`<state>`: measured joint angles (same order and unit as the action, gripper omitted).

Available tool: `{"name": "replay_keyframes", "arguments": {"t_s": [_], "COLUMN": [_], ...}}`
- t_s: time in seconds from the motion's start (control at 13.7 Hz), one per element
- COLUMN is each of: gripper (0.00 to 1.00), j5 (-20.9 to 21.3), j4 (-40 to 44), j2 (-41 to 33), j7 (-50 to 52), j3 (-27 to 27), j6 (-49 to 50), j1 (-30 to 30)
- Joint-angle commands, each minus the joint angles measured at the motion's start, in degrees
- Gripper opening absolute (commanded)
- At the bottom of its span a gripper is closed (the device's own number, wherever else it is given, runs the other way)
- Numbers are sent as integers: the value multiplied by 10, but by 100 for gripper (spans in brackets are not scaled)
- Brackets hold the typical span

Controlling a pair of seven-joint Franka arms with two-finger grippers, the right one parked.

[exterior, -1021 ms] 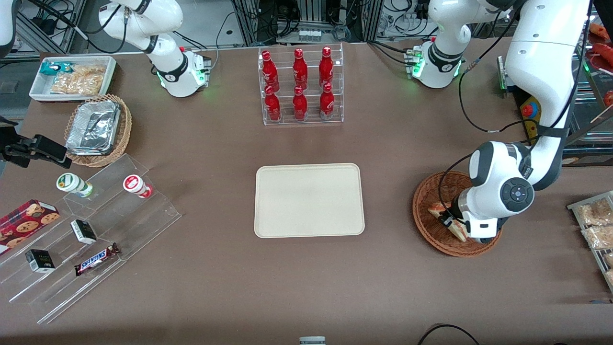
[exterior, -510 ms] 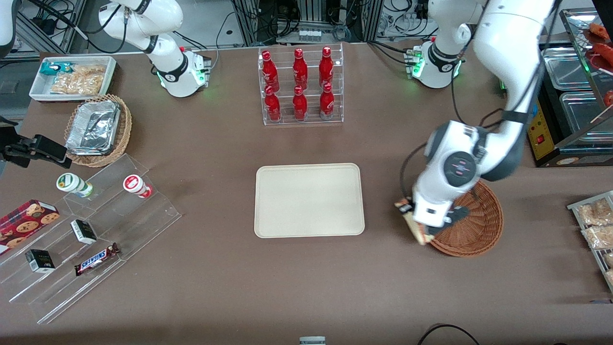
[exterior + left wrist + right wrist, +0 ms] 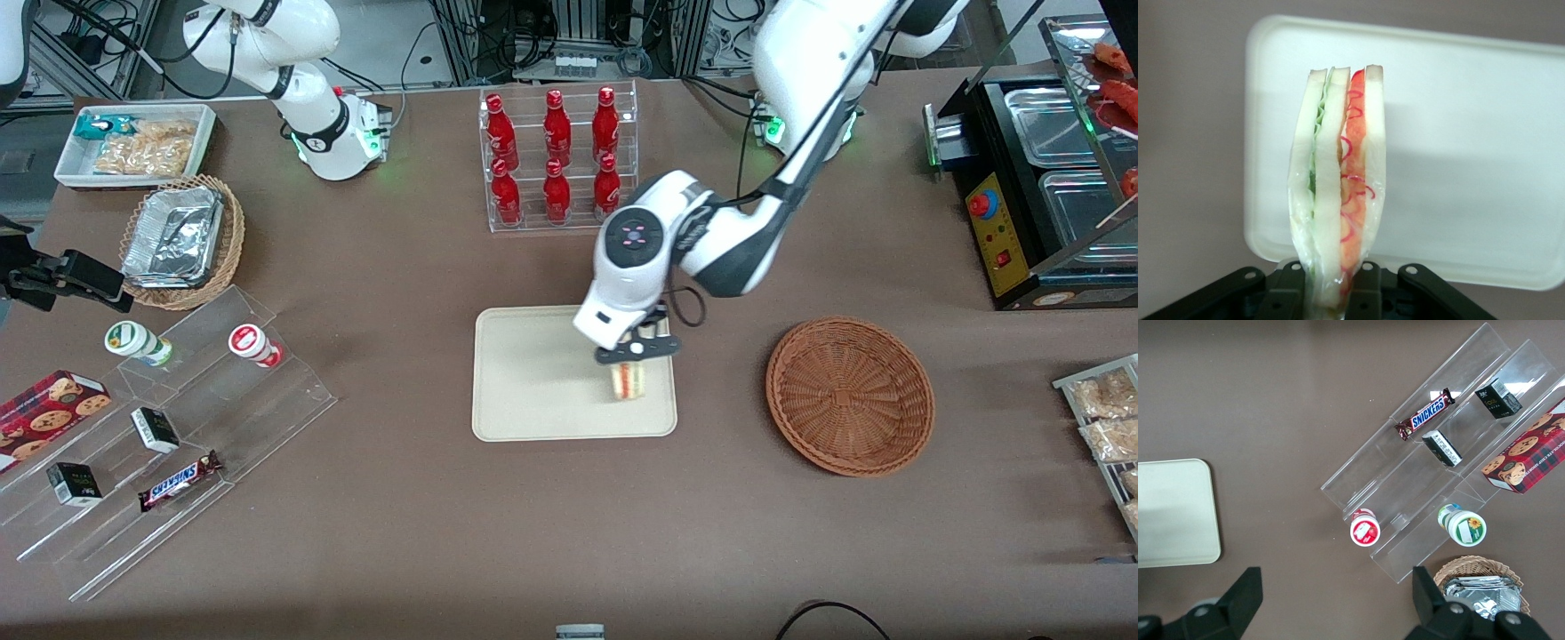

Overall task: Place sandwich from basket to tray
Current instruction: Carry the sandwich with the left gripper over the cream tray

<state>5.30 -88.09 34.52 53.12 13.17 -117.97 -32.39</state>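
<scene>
From my station the front view is evenly lit from overhead; the brown tabletop shows soft, faint shadows and stays sharp to its edges. The flat cream-beige rectangular tray takes a dim shadow under the black two-finger hand. In the wrist view the tray looks washed out, while the clear-wrapped triangular white-bread sandwich is crisp, its film glinting slightly.
</scene>
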Motion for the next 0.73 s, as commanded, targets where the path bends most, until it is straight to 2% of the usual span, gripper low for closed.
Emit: {"name": "replay_keyframes", "arguments": {"t_s": [0.0, 0.22, 0.36, 0.44, 0.51, 0.66], "gripper": [15, 17, 23, 47, 99, 100], "j5": [2, 3, 3, 2, 3, 2], "j4": [119, 139, 140, 140, 140, 145], "j2": [98, 128, 132, 131, 129, 118], "j7": [17, 19, 19, 20, 22, 22], "j3": [-6, -11, -11, -11, -12, -31], "j6": [31, 28, 27, 27, 27, 31], "j1": [-29, -50, -50, -50, -49, -48]}}
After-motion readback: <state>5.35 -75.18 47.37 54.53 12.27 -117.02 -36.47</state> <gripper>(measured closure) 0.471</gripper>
